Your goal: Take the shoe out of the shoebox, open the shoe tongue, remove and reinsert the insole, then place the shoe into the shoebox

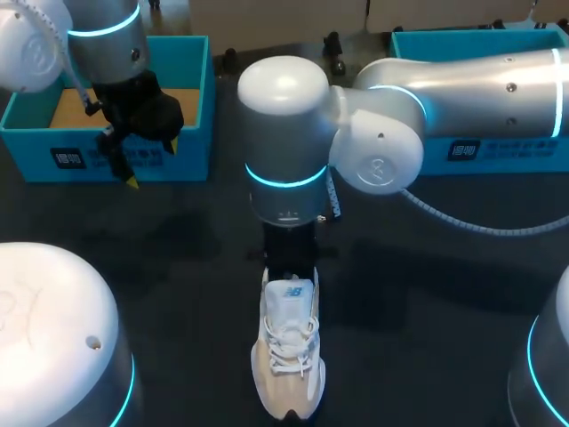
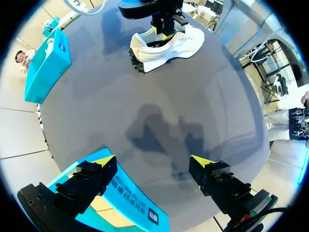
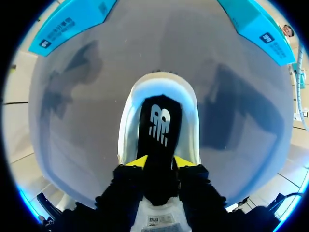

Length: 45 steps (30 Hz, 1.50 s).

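Note:
The white shoe (image 1: pixel 289 356) stands on the dark table at the front middle, toe toward the front edge; the left wrist view shows the shoe (image 2: pixel 169 46) far ahead. My right arm reaches in over its heel. In the right wrist view the black insole (image 3: pixel 159 121) lies inside the shoe's white collar (image 3: pixel 126 125), and my right gripper (image 3: pixel 161 162) stands open with a yellow tip on each side of the insole's heel end. My left gripper (image 1: pixel 151 165) hangs open and empty over the front wall of the left blue shoebox (image 1: pixel 53 165), as the left wrist view (image 2: pixel 152 159) confirms.
A second blue shoebox (image 1: pixel 480 151) stands at the back right, partly behind my right arm. The left box (image 2: pixel 130 203) lies just under my left fingers. Bare dark table lies between the boxes and the shoe.

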Motion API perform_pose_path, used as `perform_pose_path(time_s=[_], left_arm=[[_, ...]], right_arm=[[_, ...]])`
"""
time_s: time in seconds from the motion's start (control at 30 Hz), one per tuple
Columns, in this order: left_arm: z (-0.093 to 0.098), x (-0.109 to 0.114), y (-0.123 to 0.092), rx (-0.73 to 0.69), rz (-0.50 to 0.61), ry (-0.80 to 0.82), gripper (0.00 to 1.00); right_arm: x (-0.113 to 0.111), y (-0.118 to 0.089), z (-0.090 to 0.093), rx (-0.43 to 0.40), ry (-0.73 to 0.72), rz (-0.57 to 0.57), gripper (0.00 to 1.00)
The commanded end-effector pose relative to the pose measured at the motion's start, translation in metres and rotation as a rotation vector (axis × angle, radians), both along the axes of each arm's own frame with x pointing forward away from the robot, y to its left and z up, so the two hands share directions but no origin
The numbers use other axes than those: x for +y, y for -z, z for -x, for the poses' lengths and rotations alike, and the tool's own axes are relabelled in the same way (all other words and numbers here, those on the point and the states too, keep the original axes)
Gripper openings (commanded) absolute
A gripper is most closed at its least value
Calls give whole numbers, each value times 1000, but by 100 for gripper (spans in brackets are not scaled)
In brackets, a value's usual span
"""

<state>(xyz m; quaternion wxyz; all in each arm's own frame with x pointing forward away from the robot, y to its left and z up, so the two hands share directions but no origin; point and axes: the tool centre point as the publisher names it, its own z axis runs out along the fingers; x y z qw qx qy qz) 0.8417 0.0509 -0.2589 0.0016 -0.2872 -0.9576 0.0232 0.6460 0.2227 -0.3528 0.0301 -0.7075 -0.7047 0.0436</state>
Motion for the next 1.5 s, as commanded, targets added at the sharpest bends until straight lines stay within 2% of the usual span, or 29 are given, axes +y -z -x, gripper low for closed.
perform_pose_path(time_s=[0.03,0.1,0.13,0.17,0.23,0.27,0.47,0.77,1.03,1.23,1.5], left_arm=[[0,0,0,0,-2,0,100],[0,0,0,0,-2,0,100],[0,0,0,0,-2,0,100],[0,0,0,0,-2,0,100],[0,0,0,0,-2,0,100],[0,0,0,0,-2,0,100],[0,0,0,0,-2,0,100],[0,0,0,0,-2,0,100],[0,0,0,0,-2,0,100],[0,0,0,0,-2,0,100],[0,0,0,0,-2,0,100]], right_arm=[[10,0,0,13,0,26,40],[11,-1,2,11,-3,27,49],[11,-2,3,17,-4,33,59],[10,-2,3,17,-4,34,77],[10,-3,3,19,-5,34,98],[9,-2,4,19,-5,35,100],[9,4,7,22,-5,22,100],[12,-5,12,-2,-9,47,100],[9,-8,-1,-29,-45,64,100],[4,-6,-3,-37,-57,60,100],[12,-13,13,-24,-30,64,100]])
